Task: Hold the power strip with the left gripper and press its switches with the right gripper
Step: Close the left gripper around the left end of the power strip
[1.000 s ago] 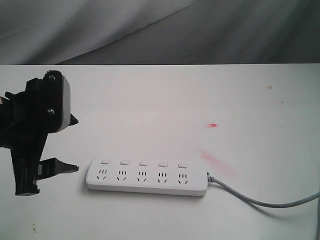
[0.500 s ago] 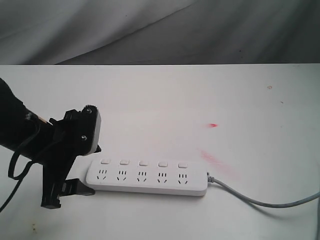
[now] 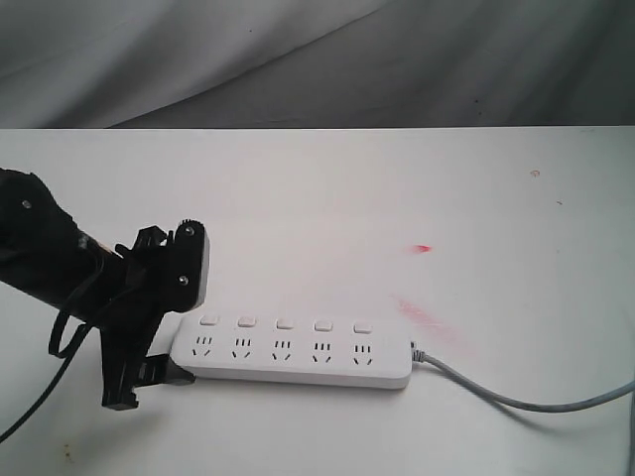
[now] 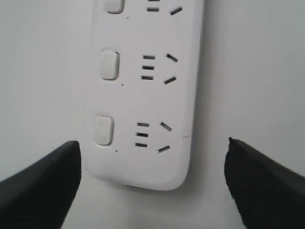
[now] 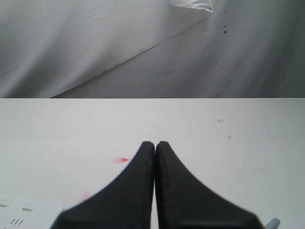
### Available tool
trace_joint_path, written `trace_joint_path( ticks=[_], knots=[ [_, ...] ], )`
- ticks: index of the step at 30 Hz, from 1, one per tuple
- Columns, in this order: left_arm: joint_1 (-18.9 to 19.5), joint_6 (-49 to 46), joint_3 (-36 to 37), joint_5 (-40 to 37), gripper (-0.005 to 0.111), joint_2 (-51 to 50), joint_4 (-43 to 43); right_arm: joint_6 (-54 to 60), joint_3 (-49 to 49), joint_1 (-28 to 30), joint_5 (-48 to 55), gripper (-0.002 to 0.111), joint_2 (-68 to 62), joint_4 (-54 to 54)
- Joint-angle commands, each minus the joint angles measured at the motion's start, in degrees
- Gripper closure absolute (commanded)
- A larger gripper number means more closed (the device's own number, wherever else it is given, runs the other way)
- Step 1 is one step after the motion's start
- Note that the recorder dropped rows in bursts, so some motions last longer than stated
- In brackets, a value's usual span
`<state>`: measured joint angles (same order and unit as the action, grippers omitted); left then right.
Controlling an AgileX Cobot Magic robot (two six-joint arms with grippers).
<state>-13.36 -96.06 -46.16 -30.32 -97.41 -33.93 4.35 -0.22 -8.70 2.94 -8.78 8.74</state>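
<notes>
Jaws of the black jointed left gripper (image 3: pixel 187 337), a rounded black block beside them, stand apart and straddle the left rounded end of the long flat white plastic power strip (image 3: pixel 293 349), one along each long side, neither yet touching. The strip lies flat on the white worktop (image 3: pixel 397 198), its long axis running left to right. Five small white square switches (image 3: pixel 285 323) line its far edge, uncovered. A grey cord (image 3: pixel 516 399) trails off right. The black right gripper (image 5: pixel 155 145), jaws pressed together, is outside the exterior view.
</notes>
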Motion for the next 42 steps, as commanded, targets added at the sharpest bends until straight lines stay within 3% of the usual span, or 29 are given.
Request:
trace_joint_path(
  ticks=[1,29,34,42],
  knots=[
    [0.06,-0.15,-0.17,2.97,0.029,-0.18,-0.67,-0.12,0.22,0.11,-0.53,0.108,0.44,-0.65],
    [0.06,0.01,-0.17,6.37,0.022,-0.18,-5.98,-0.12,0.22,0.11,-0.53,0.108,0.44,-0.65],
    [0.06,-8.27,-0.17,5.91,0.014,-0.18,-5.58,-0.12,0.22,0.11,-0.53,0.108,0.44,-0.65],
    [0.06,-6.12,-0.17,5.24,0.014,-0.95,-4.55,-0.12,0.22,0.11,-0.53,0.108,0.44,-0.65]
  ],
)
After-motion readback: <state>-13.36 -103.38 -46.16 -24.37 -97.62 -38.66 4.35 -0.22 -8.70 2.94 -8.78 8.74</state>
